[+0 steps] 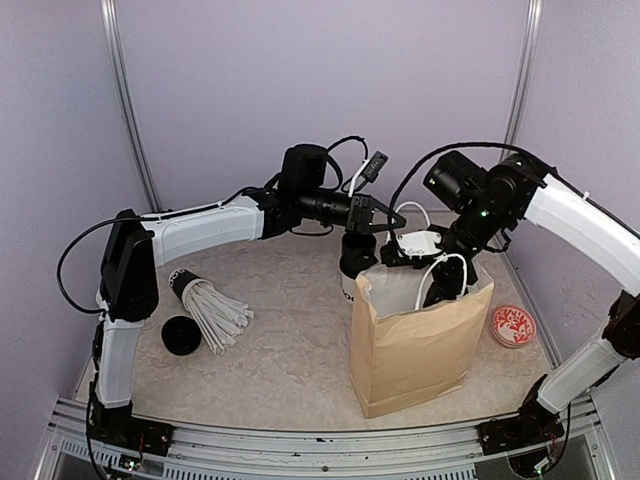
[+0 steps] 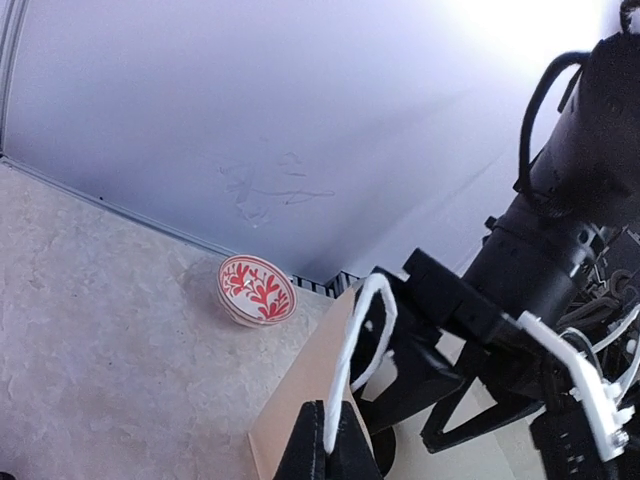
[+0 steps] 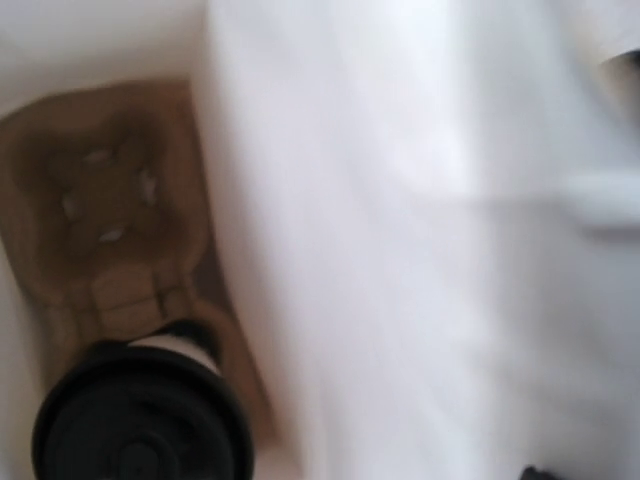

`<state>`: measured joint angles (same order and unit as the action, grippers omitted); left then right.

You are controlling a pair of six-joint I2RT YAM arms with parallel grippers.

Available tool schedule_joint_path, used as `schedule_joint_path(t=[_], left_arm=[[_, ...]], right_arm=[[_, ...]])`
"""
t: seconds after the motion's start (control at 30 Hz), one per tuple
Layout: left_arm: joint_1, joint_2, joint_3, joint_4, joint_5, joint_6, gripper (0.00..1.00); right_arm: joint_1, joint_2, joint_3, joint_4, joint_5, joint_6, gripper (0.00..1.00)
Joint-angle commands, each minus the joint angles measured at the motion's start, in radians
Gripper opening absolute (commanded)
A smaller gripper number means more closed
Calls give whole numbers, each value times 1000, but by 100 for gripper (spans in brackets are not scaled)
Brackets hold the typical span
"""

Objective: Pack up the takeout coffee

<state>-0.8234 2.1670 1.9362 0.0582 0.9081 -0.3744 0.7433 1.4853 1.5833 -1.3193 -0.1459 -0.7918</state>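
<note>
While left jaws pinch the bag handle (image 2: 348, 362), right arm (image 1: 560, 215) angled inside (right jaws unclear)

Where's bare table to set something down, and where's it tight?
Widest: the table between the straw cup and paper bag. Narrow strip between bag and red dish. Crowded at the bag mouth, where the left arm and right arm meet.
</note>
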Motion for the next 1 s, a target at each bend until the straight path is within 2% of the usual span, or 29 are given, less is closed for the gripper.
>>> schedule_joint_path(t=[0.0,0.33,0.57,0.77,0.97], left_arm=[[13,-23,37,-10,-37,50,0],[20,-19,116,-29,-54,100,0],[-3,-31,129,-97,-35,160,0],[-63,-119,36,-154,-13,249,0],[-148,-229,-109,-132,-39,276,0]], right_arm=[[-1,-40,68,-27,-9,-8,86],[-28,-119,201,9,108,-52,87],[-202,-141,283,49,62,-61,87],[-413,-163,165,213,28,-44,87],[-535,-140,50,329,21,-14,87]])
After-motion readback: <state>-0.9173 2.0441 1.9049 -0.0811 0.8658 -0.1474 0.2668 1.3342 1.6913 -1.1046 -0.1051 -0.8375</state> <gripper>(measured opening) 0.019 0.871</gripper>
